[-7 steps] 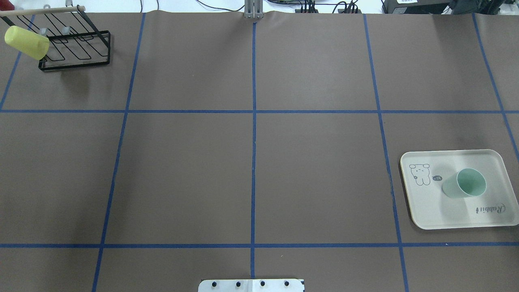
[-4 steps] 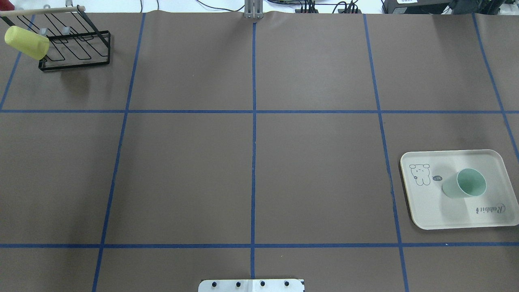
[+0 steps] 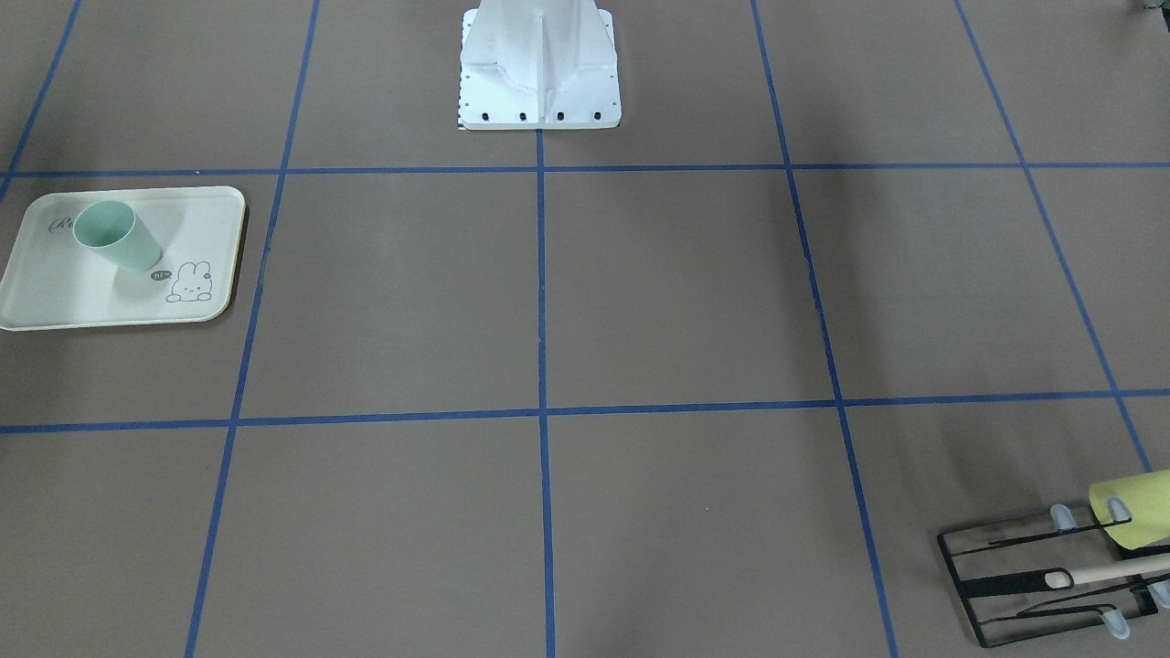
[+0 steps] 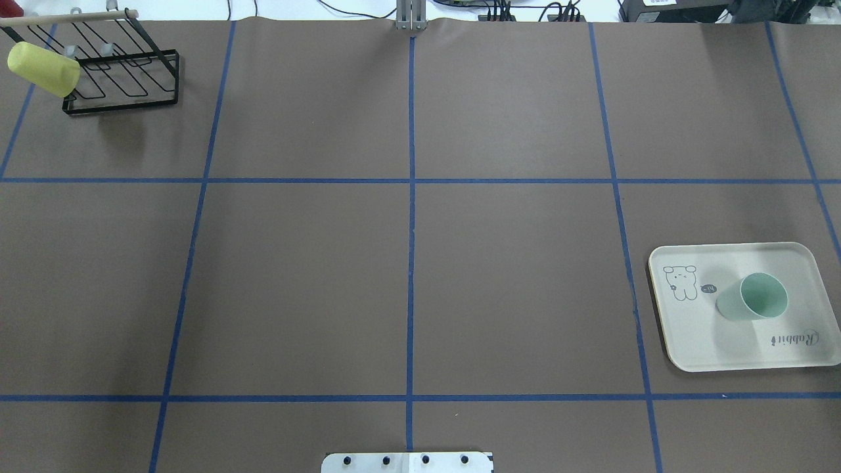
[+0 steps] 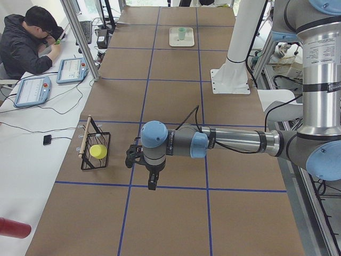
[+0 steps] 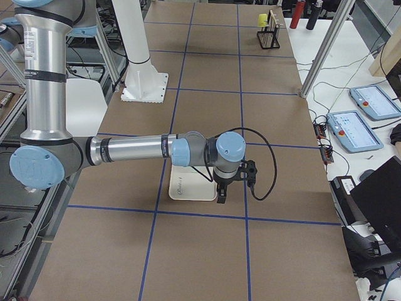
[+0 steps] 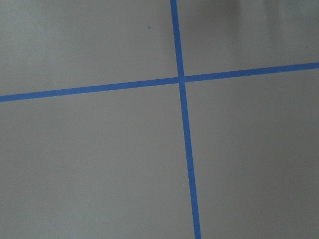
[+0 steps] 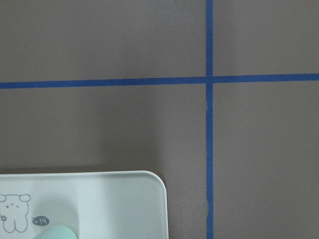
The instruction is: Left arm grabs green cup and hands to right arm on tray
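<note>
The green cup [image 4: 752, 299] stands upright on the tray [image 4: 696, 332], four o'clock in the overhead view. The right gripper [image 6: 222, 195] hangs nearest, the left gripper [image 5: 152, 183] far off. I cannot tell either's jaws.

A yellow-green plastic cup [image 4: 43, 68] sits upside down at one end of a black wire rack [image 4: 125, 82], which stands in a corner of the brown worktop [image 4: 407, 263] gridded with blue tape.

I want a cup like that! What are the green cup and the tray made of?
The green cup looks like smooth matte plastic: one even mint colour, thin rim. The tray seems plastic or melamine: cream, rounded rim, printed bunny. I can't be sure.
</note>
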Robot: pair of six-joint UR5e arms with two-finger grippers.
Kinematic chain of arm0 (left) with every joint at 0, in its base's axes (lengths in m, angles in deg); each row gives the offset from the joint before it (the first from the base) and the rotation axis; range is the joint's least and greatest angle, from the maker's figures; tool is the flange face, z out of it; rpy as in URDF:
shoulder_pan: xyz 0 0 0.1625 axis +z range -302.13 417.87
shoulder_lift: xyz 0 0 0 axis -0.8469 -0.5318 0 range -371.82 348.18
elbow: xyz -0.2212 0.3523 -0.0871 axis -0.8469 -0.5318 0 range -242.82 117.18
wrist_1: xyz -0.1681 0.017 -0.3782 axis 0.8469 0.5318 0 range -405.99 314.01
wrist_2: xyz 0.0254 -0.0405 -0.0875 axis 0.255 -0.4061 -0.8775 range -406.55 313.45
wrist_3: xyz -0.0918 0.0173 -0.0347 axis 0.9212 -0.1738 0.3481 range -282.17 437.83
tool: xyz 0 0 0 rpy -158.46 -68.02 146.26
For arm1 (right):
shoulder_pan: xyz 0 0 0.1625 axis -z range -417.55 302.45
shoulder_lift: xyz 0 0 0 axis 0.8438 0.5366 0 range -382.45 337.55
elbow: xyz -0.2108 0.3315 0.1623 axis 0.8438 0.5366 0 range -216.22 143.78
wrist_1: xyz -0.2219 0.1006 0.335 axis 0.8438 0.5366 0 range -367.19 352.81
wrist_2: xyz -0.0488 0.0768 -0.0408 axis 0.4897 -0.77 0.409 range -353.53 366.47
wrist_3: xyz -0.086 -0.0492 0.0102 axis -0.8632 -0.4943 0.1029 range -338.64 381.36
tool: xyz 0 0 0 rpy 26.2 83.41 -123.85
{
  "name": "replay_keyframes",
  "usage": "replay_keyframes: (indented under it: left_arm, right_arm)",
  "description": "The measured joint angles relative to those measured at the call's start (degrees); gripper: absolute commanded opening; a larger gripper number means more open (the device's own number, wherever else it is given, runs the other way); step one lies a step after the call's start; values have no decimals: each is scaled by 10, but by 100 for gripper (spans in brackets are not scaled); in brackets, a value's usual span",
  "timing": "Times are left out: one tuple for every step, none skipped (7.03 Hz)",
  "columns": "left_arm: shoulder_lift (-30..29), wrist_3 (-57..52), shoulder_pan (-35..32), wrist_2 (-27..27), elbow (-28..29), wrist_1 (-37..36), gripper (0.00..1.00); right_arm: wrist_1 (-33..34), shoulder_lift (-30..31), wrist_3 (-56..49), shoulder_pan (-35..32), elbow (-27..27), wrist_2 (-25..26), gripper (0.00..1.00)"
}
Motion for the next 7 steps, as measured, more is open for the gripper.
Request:
replay_keyframes:
  left_arm:
    - [0,0,0,1,0,1,100]
    - [0,0,0,1,-1,1,100]
    - [0,-1,0,1,-1,1,100]
    - [0,-1,0,1,-1,1,100]
    - [0,-1,0,1,-2,1,100]
    - [0,-1,0,1,-2,2,100]
    - [-1,-1,0,1,-2,2,100]
  right_arm:
    - [-17,2,0,0,9,0,99]
    - [-28,5,-1,-1,12,0,99]
    - [-36,7,-2,-4,10,0,99]
    - [-43,7,-2,-10,6,2,99]
    - [-46,7,-2,-16,1,3,99]
    - [-48,7,-2,-19,-2,3,99]
    - [-48,8,-2,-20,-2,1,99]
